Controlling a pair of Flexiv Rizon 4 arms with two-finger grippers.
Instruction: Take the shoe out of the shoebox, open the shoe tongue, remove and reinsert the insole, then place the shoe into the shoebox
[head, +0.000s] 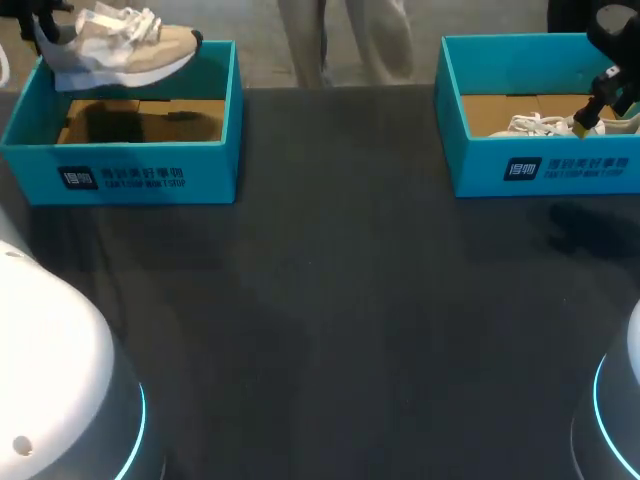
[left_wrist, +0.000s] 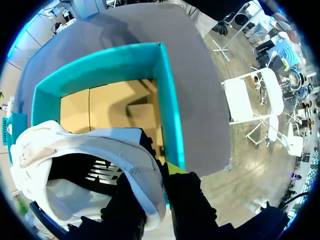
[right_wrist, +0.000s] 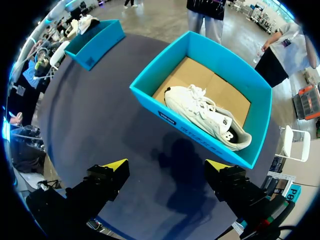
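Observation:
A beige and white shoe (head: 125, 48) hangs above the left teal shoebox (head: 120, 165), toe pointing right. My left gripper (head: 45, 25) is shut on its heel. In the left wrist view the fingers (left_wrist: 182, 200) pinch the white heel collar (left_wrist: 135, 160), with the empty cardboard floor of the box (left_wrist: 115, 112) below. A second white shoe (right_wrist: 205, 117) lies inside the right teal shoebox (right_wrist: 150, 97). My right gripper (right_wrist: 166, 165) stands open above the table, in front of that box and apart from it, with nothing between its fingers. In the head view it (head: 592, 112) hangs over the right box.
The two shoeboxes stand at the far left and far right of the dark table (head: 330, 300). A person's legs stand just beyond the far edge, not touching anything.

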